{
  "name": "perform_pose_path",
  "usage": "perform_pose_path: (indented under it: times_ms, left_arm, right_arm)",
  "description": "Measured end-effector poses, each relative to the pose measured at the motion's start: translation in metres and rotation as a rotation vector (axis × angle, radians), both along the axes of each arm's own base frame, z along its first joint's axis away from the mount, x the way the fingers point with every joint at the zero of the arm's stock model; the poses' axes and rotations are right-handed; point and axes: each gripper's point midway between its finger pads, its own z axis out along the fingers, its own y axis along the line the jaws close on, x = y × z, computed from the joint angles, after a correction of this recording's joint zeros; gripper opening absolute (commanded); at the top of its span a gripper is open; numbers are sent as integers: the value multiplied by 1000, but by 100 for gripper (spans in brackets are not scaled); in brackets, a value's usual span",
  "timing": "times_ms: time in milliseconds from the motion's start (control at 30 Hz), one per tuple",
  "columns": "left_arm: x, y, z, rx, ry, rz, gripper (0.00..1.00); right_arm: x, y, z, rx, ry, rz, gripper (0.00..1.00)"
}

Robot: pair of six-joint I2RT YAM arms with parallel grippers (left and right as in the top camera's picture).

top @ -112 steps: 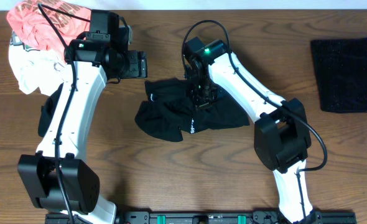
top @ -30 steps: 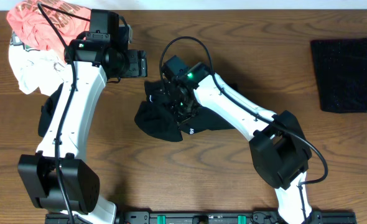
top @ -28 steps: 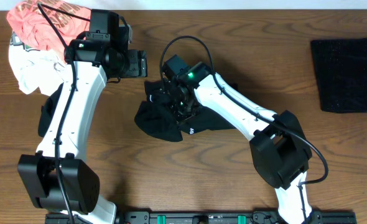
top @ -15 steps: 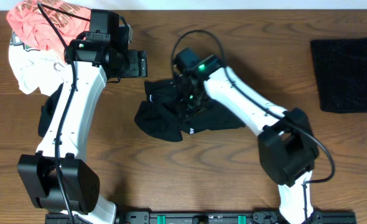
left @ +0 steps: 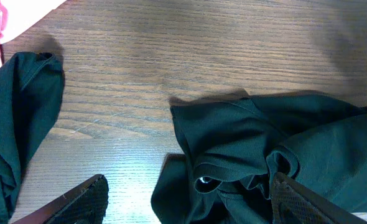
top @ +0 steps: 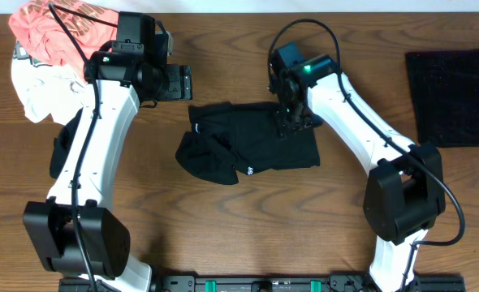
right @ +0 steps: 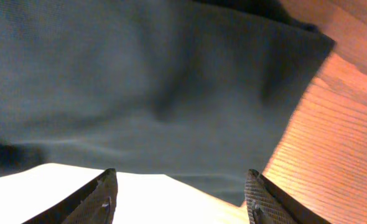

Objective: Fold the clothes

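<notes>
The right gripper (top: 291, 122) has let go. A second ago it was clenched low on the bunched middle of the black garment (top: 256, 146). Now its fingers stand apart with nothing between them, and the right wrist view shows flat dark cloth beneath them.

The gripper has also moved towards the garment's upper right part. The cloth below it and on its far side now lies spread in a near-rectangular panel on the table (top: 223, 219). The portion beyond the small white logo (top: 248, 169), on the side nearer the left gripper (top: 187, 83), is still crumpled.

The left gripper is released and empty. It hovers just beside the garment's upper corner, with the folds directly ahead of it.

Judgement: one spreading pull is complete. The crumpled side needs flattening before any fold.
</notes>
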Motion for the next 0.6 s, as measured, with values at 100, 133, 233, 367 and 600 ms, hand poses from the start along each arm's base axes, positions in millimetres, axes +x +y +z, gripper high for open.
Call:
perform_pose_path:
  times_ms: [100,133,233,367,600]
  left_arm:
    - [0,0,0,0,0,0,83]
    - [0,0,0,0,0,0,83]
    - [0,0,0,0,0,0,83]
    - [0,0,0,0,0,0,83]
    - [0,0,0,0,0,0,83]
  right_arm:
    - [1,-10,-11,-34,-5,-9,63]
    - [1,-13,-15,-39,-7,-13,62]
    - [5,-20,-23,-48,-18,-25,62]
    - [10,-28,-35,-50,-37,-41,61]
    - [13,-29,-51,-42,-63,-40,58]
